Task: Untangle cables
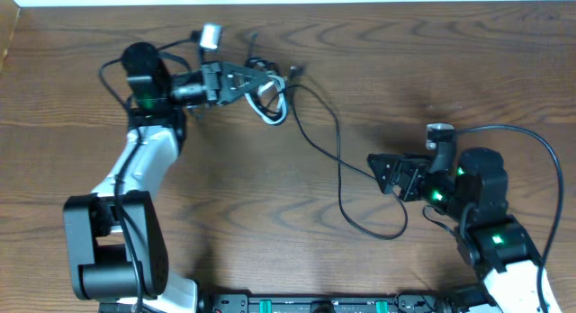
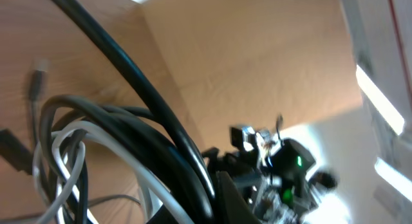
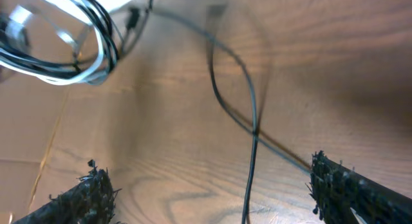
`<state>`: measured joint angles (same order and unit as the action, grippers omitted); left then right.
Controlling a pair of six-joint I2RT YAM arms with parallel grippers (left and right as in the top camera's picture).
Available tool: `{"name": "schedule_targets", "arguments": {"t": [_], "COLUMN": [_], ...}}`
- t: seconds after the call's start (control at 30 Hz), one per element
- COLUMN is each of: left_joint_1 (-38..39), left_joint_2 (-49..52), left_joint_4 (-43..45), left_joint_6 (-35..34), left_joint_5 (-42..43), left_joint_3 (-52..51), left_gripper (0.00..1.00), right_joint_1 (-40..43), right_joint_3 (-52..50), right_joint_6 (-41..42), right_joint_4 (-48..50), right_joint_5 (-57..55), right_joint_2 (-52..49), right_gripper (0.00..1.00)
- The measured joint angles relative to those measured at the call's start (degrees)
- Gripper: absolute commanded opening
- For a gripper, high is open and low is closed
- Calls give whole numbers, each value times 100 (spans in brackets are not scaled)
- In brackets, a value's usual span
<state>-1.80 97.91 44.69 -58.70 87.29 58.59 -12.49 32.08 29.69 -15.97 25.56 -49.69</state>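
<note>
Wood-grain table (image 1: 270, 241): our left gripper (image 1: 267, 79) pinches the cables (image 1: 273, 111); our right gripper (image 1: 385, 174), fingers spread, should straddle the black strand (image 1: 339, 169) squarely, then we pull gently.

White-and-black arms (image 1: 139, 165), green lights (image 1: 438, 196), black fuzzy-tipped right pincer (image 1: 378, 175).

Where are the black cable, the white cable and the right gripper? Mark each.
black cable (image 1: 340, 192), overhead view, on its long straight stretch mid-table.
white cable (image 1: 273, 121), overhead view, on the bottom of its loop.
right gripper (image 1: 378, 174), overhead view, midway between its open fingertips.
</note>
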Motion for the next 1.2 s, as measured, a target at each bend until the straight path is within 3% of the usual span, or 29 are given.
{"name": "schedule_targets", "arguments": {"t": [0.17, 0.3, 0.37, 0.53, 0.63, 0.73, 0.77, 0.83, 0.97, 1.2], "left_joint_1": [522, 636, 636, 636, 636, 636, 636, 636, 654, 922], "left_joint_2": [-2, -20, -26, -28, -28, -28, -28, -28, -28, -28], "left_joint_4": [1593, 2957, 3150, 3034, 2592, 2282, 2218, 2146, 2142, 2138], "left_joint_6": [-468, -1349, -1740, -2339, -2708, -2920, -2968, -3023, -3025, -2981], "left_joint_5": [144, 142, 109, 55, -96, -186, -188, -164, 72, 162], "left_joint_3": [-2, 2, 2, 2, 2, 2, 2, 2, 2, 2], "left_gripper": [8, 8, 8, 8, 8, 8, 8, 8, 8, 8], "right_joint_1": [-203, -326, -356, -378, -382, -385, -385, -385, -385, -385], "right_joint_3": [0, -2, -2, 0, 0, 0, -2, -2, -2, 0], "right_joint_6": [-4, -17, -15, 374, 754, 1047, 1093, 1178, 1292, 1237], "right_joint_4": [315, 780, 1010, 1451, 1495, 1497, 1497, 1502, 1499, 1613], "right_joint_5": [131, 186, 212, 304, 313, 297, 291, 271, 186, 44], "right_joint_2": [-586, -866, -929, -935, -935, -935, -935, -935, -935, -970], "right_gripper": [90, 90, 89, 73, 69, 50, 33, 20, 26, 24]}}
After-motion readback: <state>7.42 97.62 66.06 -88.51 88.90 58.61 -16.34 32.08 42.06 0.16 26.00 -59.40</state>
